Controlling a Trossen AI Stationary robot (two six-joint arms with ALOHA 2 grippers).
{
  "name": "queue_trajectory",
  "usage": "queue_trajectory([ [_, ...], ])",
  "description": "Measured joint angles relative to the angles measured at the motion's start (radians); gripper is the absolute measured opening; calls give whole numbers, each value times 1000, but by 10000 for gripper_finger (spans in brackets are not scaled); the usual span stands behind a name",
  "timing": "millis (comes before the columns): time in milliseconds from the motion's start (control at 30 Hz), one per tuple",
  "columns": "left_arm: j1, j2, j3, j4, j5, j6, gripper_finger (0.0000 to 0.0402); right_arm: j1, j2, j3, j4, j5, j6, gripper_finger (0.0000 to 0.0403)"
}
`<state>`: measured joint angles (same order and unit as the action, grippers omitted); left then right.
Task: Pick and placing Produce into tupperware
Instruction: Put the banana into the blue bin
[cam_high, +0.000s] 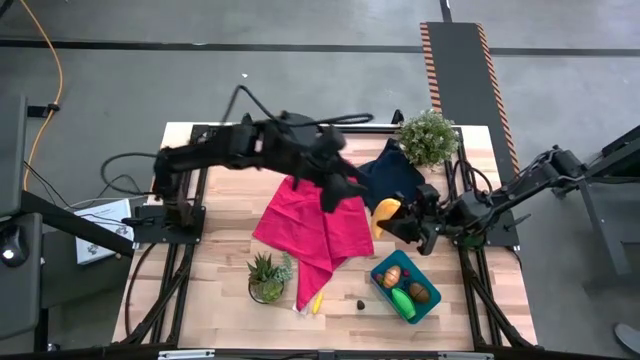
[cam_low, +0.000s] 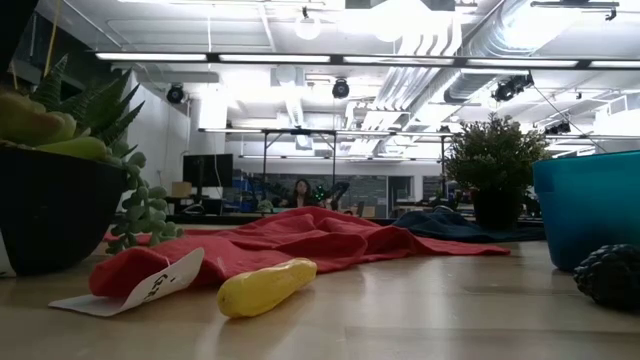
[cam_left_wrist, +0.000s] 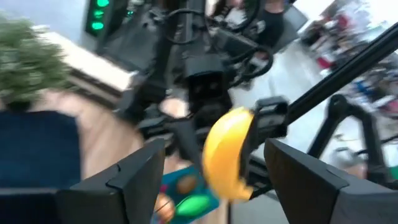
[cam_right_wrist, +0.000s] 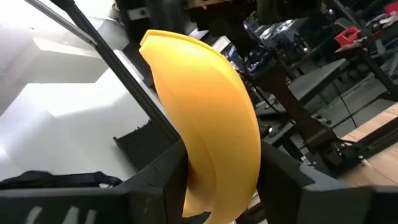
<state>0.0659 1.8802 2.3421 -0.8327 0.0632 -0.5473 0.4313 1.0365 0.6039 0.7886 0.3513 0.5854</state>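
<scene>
Right gripper (cam_high: 398, 218) has a banana (cam_high: 386, 214) clamped between its fingers, held up off the table near the navy cloth (cam_high: 395, 172), just beyond the tub (cam_high: 432, 305). From its own wrist the banana (cam_right_wrist: 208, 130) fills the view, pinched at its lower end. Left gripper (cam_high: 338, 190) hovers over the red cloth (cam_high: 315, 228), jaws spread wide and holding nothing; its wrist view looks straight at the banana (cam_left_wrist: 227, 152) between its open fingers (cam_left_wrist: 134, 180). In the tub sit an orange piece (cam_high: 392, 277), a green piece (cam_high: 402, 297) and a brown piece (cam_high: 419, 292). A small knobby yellow vegetable lies on the table by the red cloth's edge, near the succulent (cam_high: 266, 273).
</scene>
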Motion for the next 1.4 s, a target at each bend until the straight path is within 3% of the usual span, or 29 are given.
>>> queue_trajectory([
  [167,-1,-87,0,-209,-112,24,241,-1,-71,0,-85,7,1,146],
  [467,-89,-240,0,-451,-336,-12,215,3,-298,0,-471,8,99,146],
  [800,-320,-382,0,-745,-703,-311,202,53,-371,0,-720,7,226,146],
  [933,-436,-428,-33,-738,-808,-385,201,67,-370,0,-788,-18,281,146],
  [1133,-565,-506,-157,-738,-921,-523,194,97,-370,2,-874,-49,342,146],
  [1400,-618,-632,-431,-739,-966,-725,178,109,-294,226,-1304,-75,357,144],
])
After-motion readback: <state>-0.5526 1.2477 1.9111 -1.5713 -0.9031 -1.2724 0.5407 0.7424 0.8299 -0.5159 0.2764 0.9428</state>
